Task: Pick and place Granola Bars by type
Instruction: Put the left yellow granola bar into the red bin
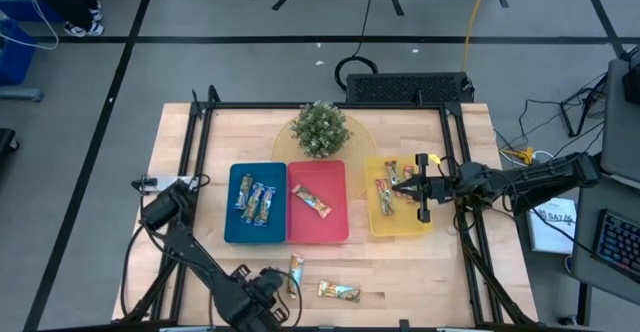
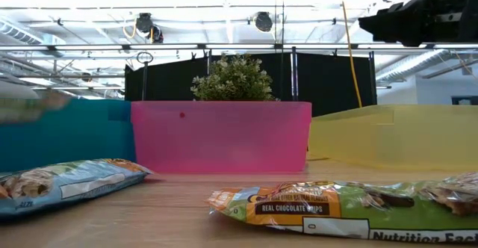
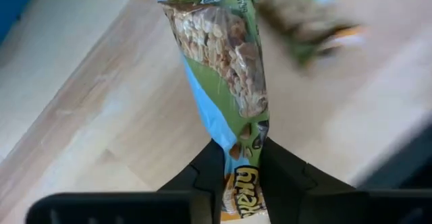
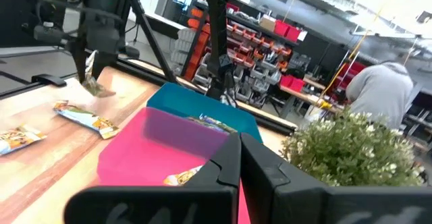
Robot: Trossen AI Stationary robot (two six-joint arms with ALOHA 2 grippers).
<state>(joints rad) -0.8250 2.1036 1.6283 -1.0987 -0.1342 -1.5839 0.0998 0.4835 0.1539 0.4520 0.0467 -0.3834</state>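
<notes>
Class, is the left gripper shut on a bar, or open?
Shut on a bar: in its wrist view, the left gripper has both fingers pinching the green-and-blue bar at one end.

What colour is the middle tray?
Pink-red; the middle tray shows best in the low view.

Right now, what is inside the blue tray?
The blue tray holds three granola bars lying side by side in the high view. In the low view its wall hides them, so nothing more shows.

Shiny granola bars [image 1: 256, 202] in centre trays: several blue, one red, some yellow; two [image 1: 338, 292] at lower centre, one pinched upright.
</notes>
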